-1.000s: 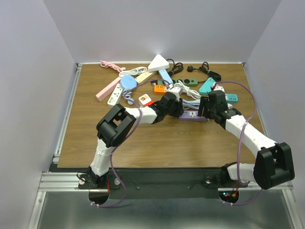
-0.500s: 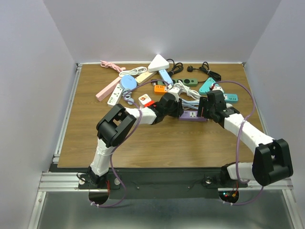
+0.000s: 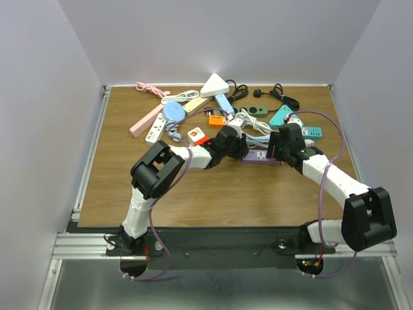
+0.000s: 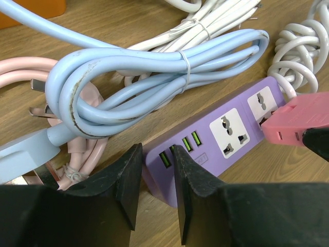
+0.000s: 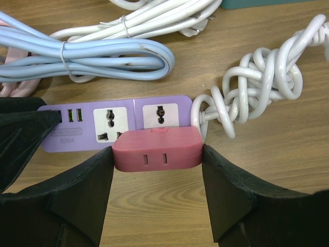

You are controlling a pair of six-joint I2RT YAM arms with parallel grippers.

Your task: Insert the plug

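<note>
Plug (image 5: 157, 149) first: pink, blocky, clamped between my right gripper (image 5: 157, 152) pads, one finger on each short end; its two-slot face looks up at the right wrist camera. It sits against the near long edge of the purple power strip (image 5: 123, 105), just below the socket nearest the cord end. Whether its pins are in that socket, I cannot tell.

From the left wrist the plug (image 4: 298, 121) overlaps that last socket, while the middle socket and the green USB ports stay uncovered. My left gripper (image 4: 156, 154) is closed on the USB end of the strip (image 4: 216, 139), pinning it to the wooden table (image 5: 154, 216).

A knotted white cord (image 5: 257, 87) runs off the strip's far end. A tied light-blue cable bundle (image 4: 154, 67) lies just behind the strip, with a pink cable (image 4: 20, 72) beside it. From above, both arms meet over the strip (image 3: 260, 155), near the table's middle.
</note>
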